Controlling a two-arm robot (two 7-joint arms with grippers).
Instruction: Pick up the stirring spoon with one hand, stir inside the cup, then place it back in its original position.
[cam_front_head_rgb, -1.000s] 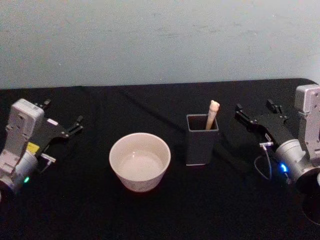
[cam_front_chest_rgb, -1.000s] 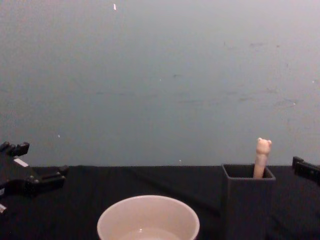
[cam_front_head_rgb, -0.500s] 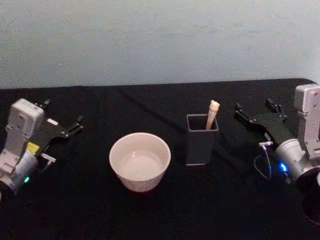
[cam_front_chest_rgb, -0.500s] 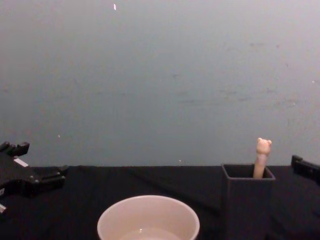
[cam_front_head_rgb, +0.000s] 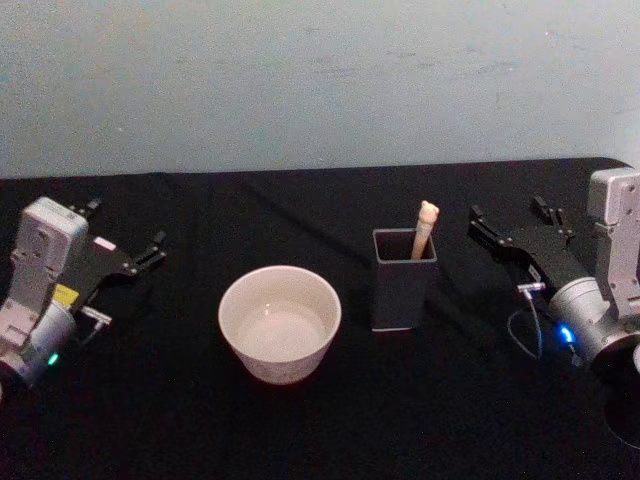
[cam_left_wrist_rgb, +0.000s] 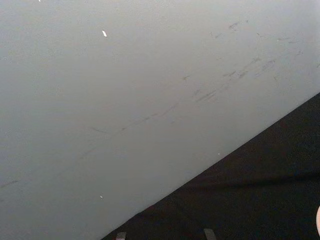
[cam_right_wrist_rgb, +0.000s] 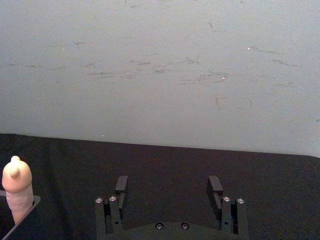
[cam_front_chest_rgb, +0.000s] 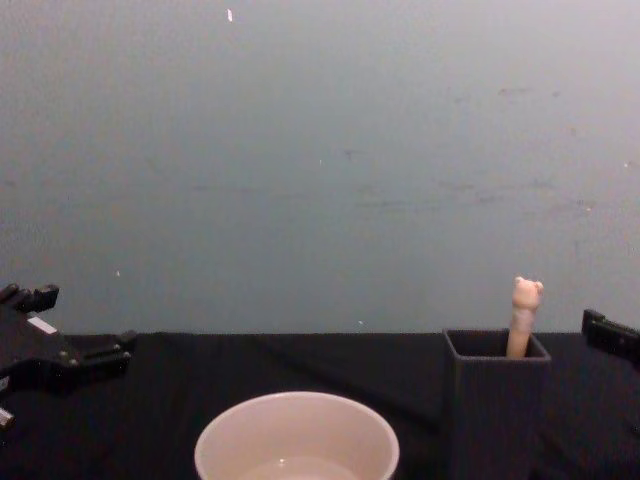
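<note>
The stirring spoon (cam_front_head_rgb: 424, 228) stands in a dark grey square holder (cam_front_head_rgb: 403, 280), and only its beige bear-head handle (cam_front_chest_rgb: 523, 318) rises above the rim; its bowl is hidden. In the right wrist view the stirring spoon (cam_right_wrist_rgb: 17, 187) appears off to one side of the fingers. The cream-white cup (cam_front_head_rgb: 280, 322) sits left of the holder, the cup (cam_front_chest_rgb: 296, 435) being low in the chest view. My right gripper (cam_front_head_rgb: 507, 212) hovers open just right of the holder, nothing between its fingers (cam_right_wrist_rgb: 121, 184). My left gripper (cam_front_head_rgb: 128, 222) rests open at the far left.
A black cloth (cam_front_head_rgb: 330, 420) covers the table, and a pale grey-blue wall (cam_front_chest_rgb: 320, 150) rises behind it. A gap of cloth separates cup and holder. The left gripper's fingertips (cam_left_wrist_rgb: 209, 232) point at the wall and the cloth's back edge.
The right gripper has stayed in place. Spoon, cup and left arm have stayed in place.
</note>
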